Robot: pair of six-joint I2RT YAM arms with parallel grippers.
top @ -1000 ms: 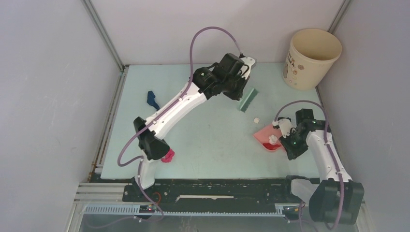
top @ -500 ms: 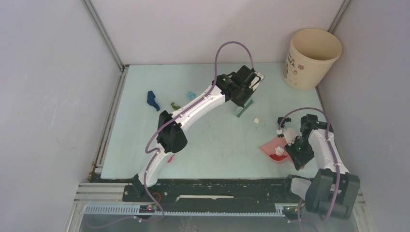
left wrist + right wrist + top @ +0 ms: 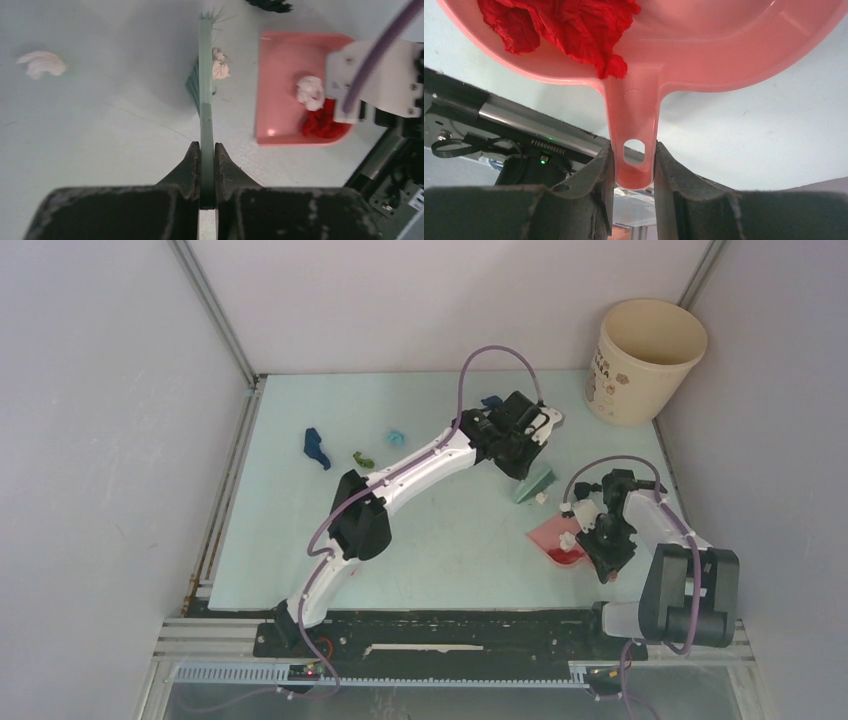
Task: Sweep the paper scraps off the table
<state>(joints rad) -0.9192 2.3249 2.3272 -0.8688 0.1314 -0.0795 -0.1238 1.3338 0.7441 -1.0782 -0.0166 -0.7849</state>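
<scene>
My left gripper [image 3: 207,147] is shut on the thin handle of the green brush [image 3: 205,90], whose bristles rest on the table [image 3: 280,540]. One white paper scrap [image 3: 220,67] lies against the brush, on the side facing the pink dustpan [image 3: 295,60]. Inside the pan lie a white scrap [image 3: 310,91] and a red scrap [image 3: 564,25]. My right gripper [image 3: 631,150] is shut on the dustpan's handle [image 3: 631,125]. From above, the brush [image 3: 533,483] sits just beyond the dustpan [image 3: 553,538]. Dark blue [image 3: 316,447], green [image 3: 362,458] and teal [image 3: 397,437] scraps lie at the far left.
A cream bucket [image 3: 645,360] stands at the far right corner. Another dark scrap [image 3: 491,401] lies behind my left wrist, and a white scrap [image 3: 41,64] lies left of the brush. Grey walls enclose the table; a black rail [image 3: 430,632] runs along its near edge.
My left arm has swung the brush rightward and nearer, up to the white scrap beside the dustpan. The right arm has shifted the dustpan slightly, still holding it.
</scene>
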